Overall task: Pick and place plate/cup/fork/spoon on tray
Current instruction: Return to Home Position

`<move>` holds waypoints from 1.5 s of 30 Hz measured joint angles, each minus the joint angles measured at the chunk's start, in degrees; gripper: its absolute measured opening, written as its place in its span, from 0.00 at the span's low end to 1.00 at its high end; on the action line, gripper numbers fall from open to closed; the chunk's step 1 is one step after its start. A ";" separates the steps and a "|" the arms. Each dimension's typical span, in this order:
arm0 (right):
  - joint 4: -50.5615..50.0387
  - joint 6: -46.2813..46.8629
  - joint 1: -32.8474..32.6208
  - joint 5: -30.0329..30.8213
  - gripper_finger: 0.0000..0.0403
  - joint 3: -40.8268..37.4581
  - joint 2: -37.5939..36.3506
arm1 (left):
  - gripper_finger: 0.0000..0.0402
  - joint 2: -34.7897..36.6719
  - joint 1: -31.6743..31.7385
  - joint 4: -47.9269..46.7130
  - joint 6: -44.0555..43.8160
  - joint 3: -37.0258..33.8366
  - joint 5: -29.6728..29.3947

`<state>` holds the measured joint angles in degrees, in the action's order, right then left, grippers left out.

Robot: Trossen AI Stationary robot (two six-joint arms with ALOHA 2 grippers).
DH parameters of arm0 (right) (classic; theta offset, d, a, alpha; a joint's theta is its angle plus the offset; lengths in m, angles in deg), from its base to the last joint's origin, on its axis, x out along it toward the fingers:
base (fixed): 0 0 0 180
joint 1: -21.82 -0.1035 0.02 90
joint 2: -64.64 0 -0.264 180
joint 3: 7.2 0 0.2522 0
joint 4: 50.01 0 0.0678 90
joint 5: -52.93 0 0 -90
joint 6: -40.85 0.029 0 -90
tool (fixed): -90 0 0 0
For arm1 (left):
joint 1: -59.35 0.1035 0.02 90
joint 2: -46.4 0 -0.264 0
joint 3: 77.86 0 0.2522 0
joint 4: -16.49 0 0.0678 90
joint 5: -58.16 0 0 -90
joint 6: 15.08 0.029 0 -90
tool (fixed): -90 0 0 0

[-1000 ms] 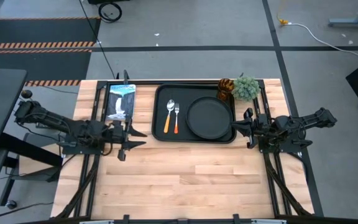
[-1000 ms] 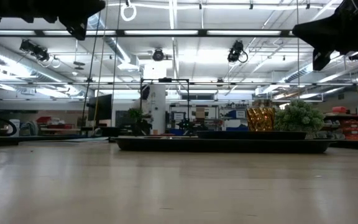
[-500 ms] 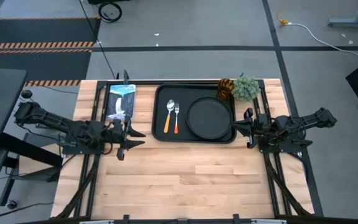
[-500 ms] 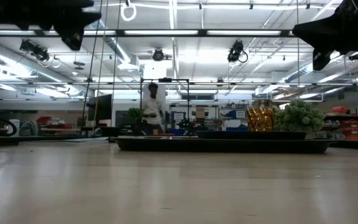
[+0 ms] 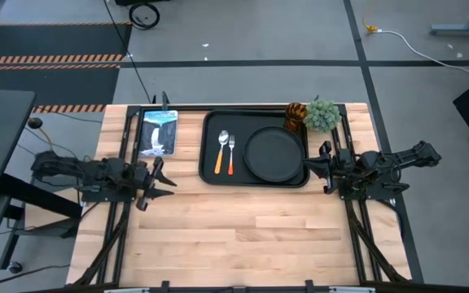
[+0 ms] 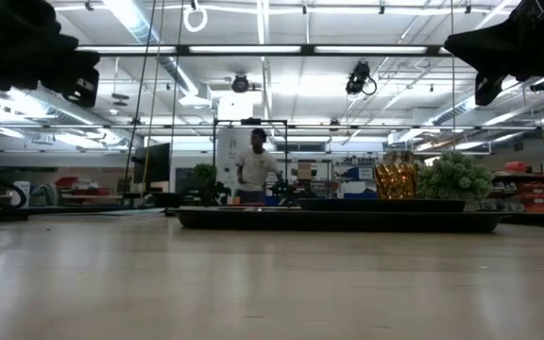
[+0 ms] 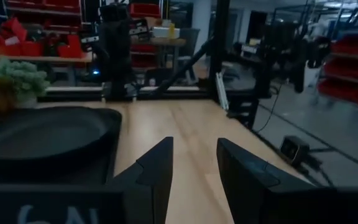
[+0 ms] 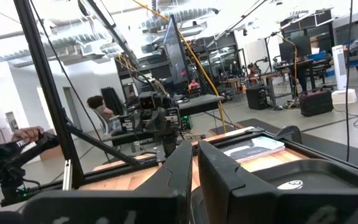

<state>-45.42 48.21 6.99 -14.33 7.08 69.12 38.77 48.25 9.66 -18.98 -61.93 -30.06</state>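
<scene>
The black tray (image 5: 210, 175) lies at the table's far middle. On it are the round black plate (image 5: 275, 152), the spoon (image 5: 223, 150) and the fork (image 5: 232, 153), side by side left of the plate. The amber cup (image 5: 295, 116) stands at the tray's far right corner; it also shows in the low view (image 6: 395, 179). My left gripper (image 5: 169, 181) is open and empty, left of the tray, above the table. My right gripper (image 5: 310, 167) is shut and empty, just right of the tray's right rim.
A fuzzy green plant (image 5: 322, 114) stands beside the cup at the far right. A blue-white picture panel (image 5: 158, 133) lies left of the tray. Bare wood stretches across the table's near half. A person (image 6: 256, 170) stands in the room beyond the table.
My left gripper has drawn back toward the table's left edge, away from the tray, still open. The person in the room behind has walked to the right. My right gripper and the things on the tray have kept still.
</scene>
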 joint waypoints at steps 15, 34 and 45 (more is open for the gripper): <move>0.53 0.00 0.00 -0.04 0.08 0.00 0.02 | 0.33 7.62 1.37 -6.37 8.47 -1.46 -2.11; 0.84 0.00 0.00 -0.07 0.08 0.00 0.02 | 0.33 7.31 0.60 -1.06 7.89 -1.68 -2.00; 0.83 0.00 0.00 -0.09 0.08 0.00 0.02 | 0.33 7.29 0.60 -0.89 7.91 -1.68 -2.14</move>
<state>-44.59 48.21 6.99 -14.42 7.08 69.14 46.06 48.85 8.77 -11.07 -63.61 -32.20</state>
